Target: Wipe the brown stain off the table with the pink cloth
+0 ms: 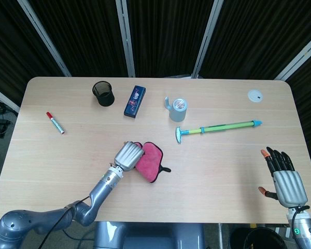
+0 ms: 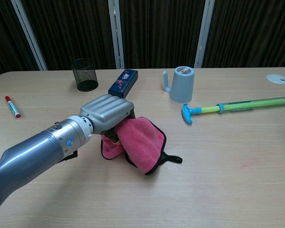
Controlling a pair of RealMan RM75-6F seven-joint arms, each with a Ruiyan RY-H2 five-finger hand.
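Note:
My left hand (image 1: 128, 155) (image 2: 107, 112) grips the pink cloth (image 1: 151, 161) (image 2: 141, 141), black-edged, and holds it down on the table near the front middle. The cloth spreads to the right of the hand, with a black loop trailing at its lower right. The brown stain is hidden in both views, under the hand and cloth where it showed earlier. My right hand (image 1: 285, 177) hovers open at the table's front right corner with fingers spread, seen only in the head view.
A grey watering can (image 1: 177, 109) (image 2: 182, 84) and a green-blue pump stick (image 1: 217, 128) (image 2: 237, 106) lie to the right of the cloth. A blue box (image 1: 135, 100) (image 2: 123, 83), black mesh cup (image 1: 103, 93) (image 2: 84, 74), red marker (image 1: 55, 123) (image 2: 12, 106) and white disc (image 1: 255, 95) (image 2: 276, 78) sit further back.

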